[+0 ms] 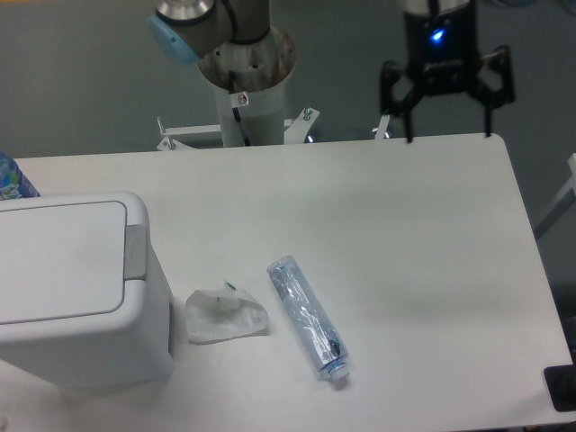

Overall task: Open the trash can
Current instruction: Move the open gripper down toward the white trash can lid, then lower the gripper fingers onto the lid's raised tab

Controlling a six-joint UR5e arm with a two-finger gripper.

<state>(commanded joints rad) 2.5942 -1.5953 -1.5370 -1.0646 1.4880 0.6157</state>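
The trash can (76, 288) is a large boxy white bin at the table's left front. Its flat lid (58, 261) lies shut, and a small grey push-button strip (134, 252) sits on the rim at the lid's right side. My gripper (447, 133) hangs high over the table's far right edge, far from the bin. Its two black fingers (407, 121) are spread wide and hold nothing.
A crumpled white tissue (225, 315) lies right of the bin. A crushed clear plastic bottle (308, 315) lies beside it toward the middle. The arm's base (245, 90) stands behind the table's far edge. A blue object (13, 180) shows at the left edge.
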